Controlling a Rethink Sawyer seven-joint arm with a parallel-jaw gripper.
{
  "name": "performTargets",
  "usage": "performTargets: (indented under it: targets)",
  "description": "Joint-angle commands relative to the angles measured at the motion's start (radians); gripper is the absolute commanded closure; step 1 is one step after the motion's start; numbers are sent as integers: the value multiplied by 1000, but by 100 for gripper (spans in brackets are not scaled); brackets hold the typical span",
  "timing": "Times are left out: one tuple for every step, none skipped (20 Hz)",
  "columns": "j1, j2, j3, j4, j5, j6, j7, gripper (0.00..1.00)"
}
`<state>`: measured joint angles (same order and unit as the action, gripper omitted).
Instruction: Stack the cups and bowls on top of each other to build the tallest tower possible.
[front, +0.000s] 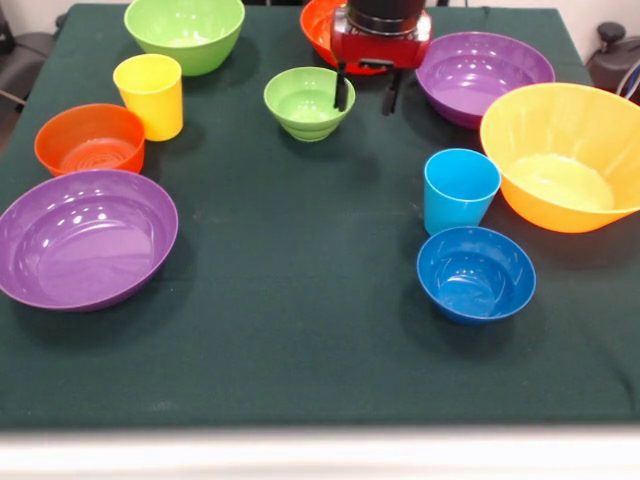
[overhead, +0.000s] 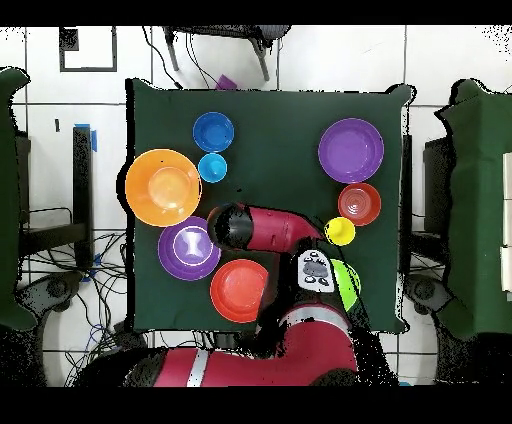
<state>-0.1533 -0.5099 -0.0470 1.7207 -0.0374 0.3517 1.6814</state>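
A: Nearest the lens, at 5 o'clock on the cloth, sits the small dark blue bowl (front: 475, 273); the light blue cup (front: 460, 189) stands just beside it toward 12; the big orange bowl (front: 562, 155) rests upright at 3 o'clock, touching neither; one large purple bowl (front: 85, 237) lies at 8.

B: Gripper state?

A: The gripper (front: 366, 91) hangs at 12 o'clock with its two dark fingers apart and nothing between them; both fingers are above bare cloth, clear of the small green bowl (front: 308, 102).

B: Step in hand?

A: No tower yet; every piece sits singly, mouth up; I judge this the first pick, the green bowl's rim not pinched between the fingers; next move calls for moving away still open, leaving the green bowl where it is.

B: Room?

A: Centre of the table (front: 290, 330) is bare; the yellow cup (front: 150, 95) at 10 and the second purple bowl (front: 483, 75) at 1 flank the gripper; the orange bowl sits near the 3 o'clock edge.
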Motion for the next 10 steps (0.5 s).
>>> performTargets:
  targets:
    - [39,-25,23,-86,39,162,145,0]
    - [48,-28,14,-95,38,178,145,0]
    - [50,-31,12,-101,40,196,143,0]
    - [56,-35,8,-102,41,203,145,0]
    - [56,-38,10,-104,44,203,146,0]
    - [57,-27,9,-118,47,202,148,0]
    - [55,-22,13,-123,52,199,150,0]
    - [55,-10,16,-138,58,194,153,0]
    - [53,-1,21,-140,66,179,160,0]
    - [55,6,25,-140,72,163,168,0]
